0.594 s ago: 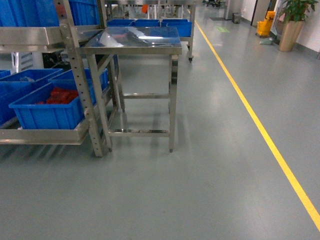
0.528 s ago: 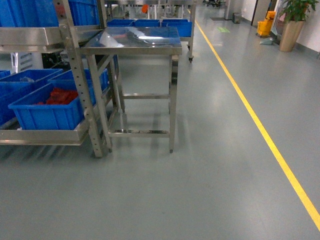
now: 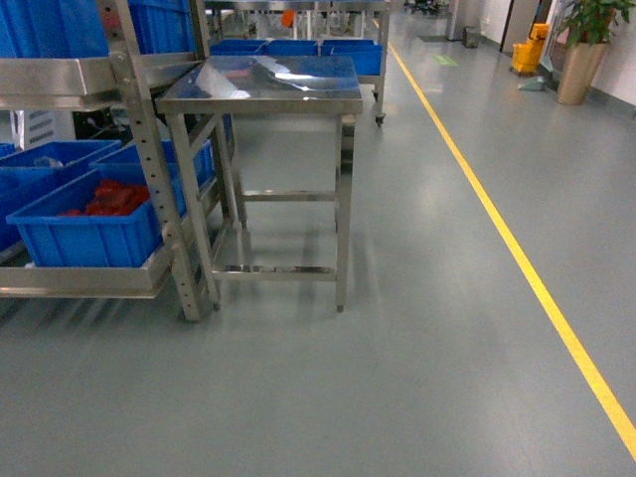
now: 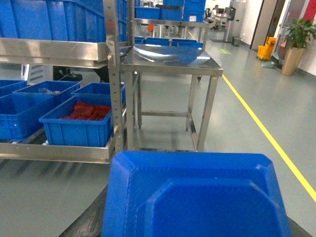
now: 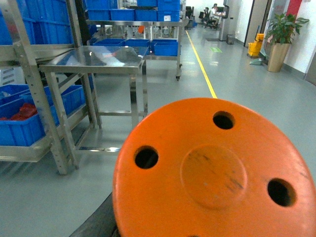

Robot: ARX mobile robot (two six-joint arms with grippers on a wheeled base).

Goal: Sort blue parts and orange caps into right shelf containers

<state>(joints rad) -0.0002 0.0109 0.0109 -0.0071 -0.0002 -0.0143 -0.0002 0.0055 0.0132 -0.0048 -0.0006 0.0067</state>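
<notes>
Orange cap (image 5: 215,173): a big round disc with a raised centre and three dark holes, filling the right wrist view; a blue part (image 4: 195,195) with a recessed, bevelled face fills the bottom of the left wrist view. Each gripper is holding its object. Crate (image 3: 94,229) of red pieces sits at the rack's (image 3: 149,169) front-right corner, steel table (image 3: 263,89) just beside; open floor (image 3: 417,328) runs right to the yellow line (image 3: 517,258).

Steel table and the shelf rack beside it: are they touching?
Cannot tell. In the head view the steel table edge overlaps the shelf rack upright; the left wrist view shows the same overlap, with no plain gap or contact.
</notes>
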